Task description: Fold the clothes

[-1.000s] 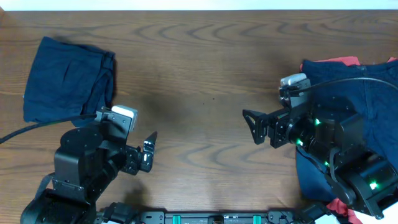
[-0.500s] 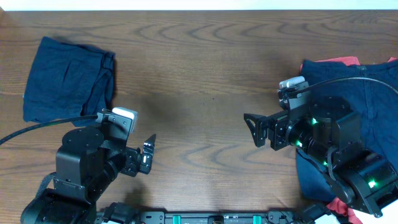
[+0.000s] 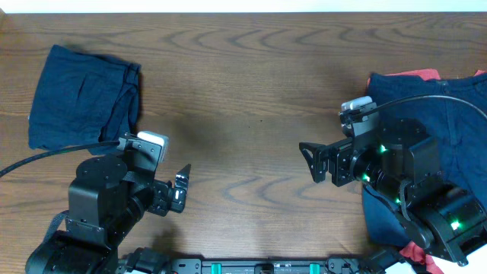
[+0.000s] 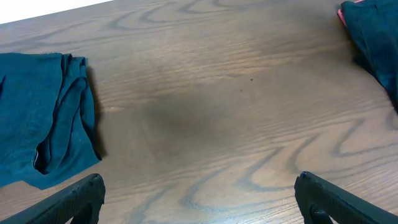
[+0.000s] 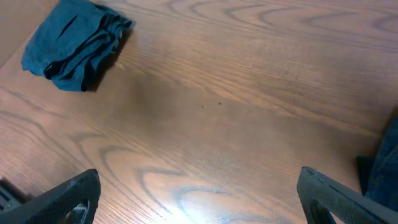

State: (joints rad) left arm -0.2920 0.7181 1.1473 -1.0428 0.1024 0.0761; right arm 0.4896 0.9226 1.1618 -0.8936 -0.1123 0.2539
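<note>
A folded navy garment (image 3: 82, 97) lies at the table's far left; it also shows in the left wrist view (image 4: 40, 118) and the right wrist view (image 5: 76, 43). A pile of unfolded navy clothes (image 3: 449, 129) with red cloth (image 3: 417, 74) under it lies at the right, partly hidden by my right arm; its edge shows in the left wrist view (image 4: 373, 31). My left gripper (image 3: 181, 185) is open and empty over bare wood near the front. My right gripper (image 3: 310, 160) is open and empty, just left of the pile.
The brown wooden table (image 3: 243, 84) stretches between the two garments. The table's far edge runs along the top of the overhead view. A rail with green fittings (image 3: 251, 266) lies at the front edge between the arm bases.
My right gripper has shifted slightly down. The left arm and the clothes have not moved.
</note>
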